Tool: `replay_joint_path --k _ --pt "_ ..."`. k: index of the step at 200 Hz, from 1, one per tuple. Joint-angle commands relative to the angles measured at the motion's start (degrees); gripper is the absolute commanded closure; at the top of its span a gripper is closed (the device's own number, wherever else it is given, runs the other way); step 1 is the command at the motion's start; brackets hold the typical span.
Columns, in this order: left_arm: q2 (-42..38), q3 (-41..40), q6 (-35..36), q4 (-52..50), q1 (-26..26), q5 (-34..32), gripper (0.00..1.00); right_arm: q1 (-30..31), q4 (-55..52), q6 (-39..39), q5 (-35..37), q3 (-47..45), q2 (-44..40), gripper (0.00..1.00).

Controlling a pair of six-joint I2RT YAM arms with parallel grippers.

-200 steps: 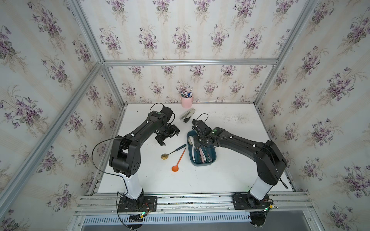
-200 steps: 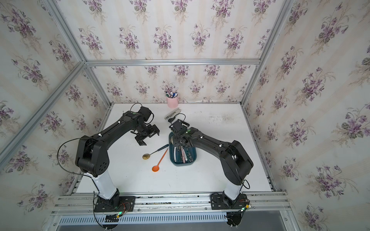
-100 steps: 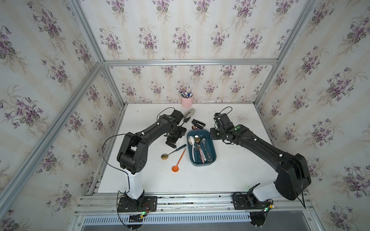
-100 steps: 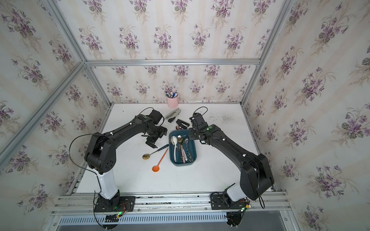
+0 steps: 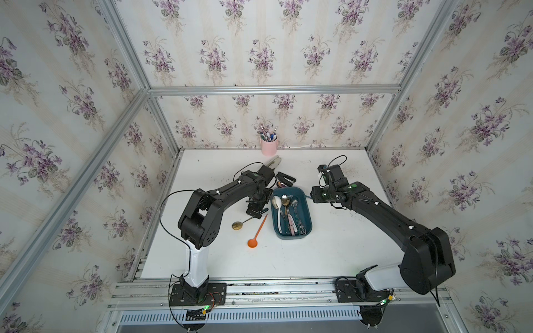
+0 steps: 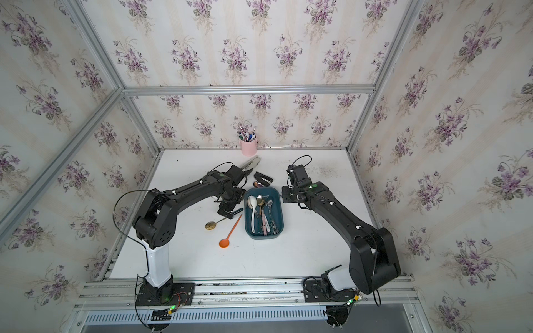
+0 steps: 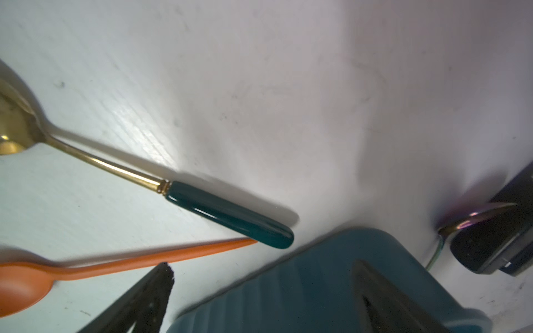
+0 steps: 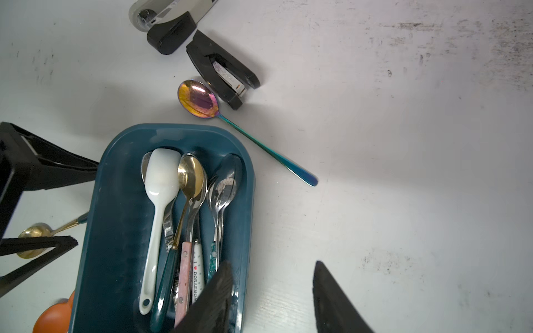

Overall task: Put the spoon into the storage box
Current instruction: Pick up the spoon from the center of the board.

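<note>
Left wrist view: gold spoon (image 7: 144,176) w/ teal handle is seen lying flat outside the storage box (image 7: 305,291). Its handle end is just beside a box corner, long axis running diagonally away from the box. The left gripper (image 7: 262,263) is held wide open and empty right by that handle end, so the L arm is judged nearer. The right gripper (image 8: 272,263) is parted, nothing held, at the box's opposite side.

The gold spoon (image 5: 247,220) lies flat beside the teal storage box (image 5: 291,237).
</note>
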Motion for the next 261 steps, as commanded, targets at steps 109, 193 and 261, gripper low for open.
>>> replay_joint_path --k 109,193,261 --pt "1.6 -4.2 -4.3 5.4 0.1 -3.6 0.21 0.0 0.4 -1.2 -2.9 -0.2 -0.7 0.53" --pt "4.7 -4.0 0.3 4.4 2.0 -1.8 0.48 0.0 0.4 -1.0 -5.1 0.7 1.5 0.53" --pt "7.5 1.4 7.0 1.0 4.0 -2.9 0.6 0.0 1.2 -0.7 -5.6 -0.2 1.5 0.53"
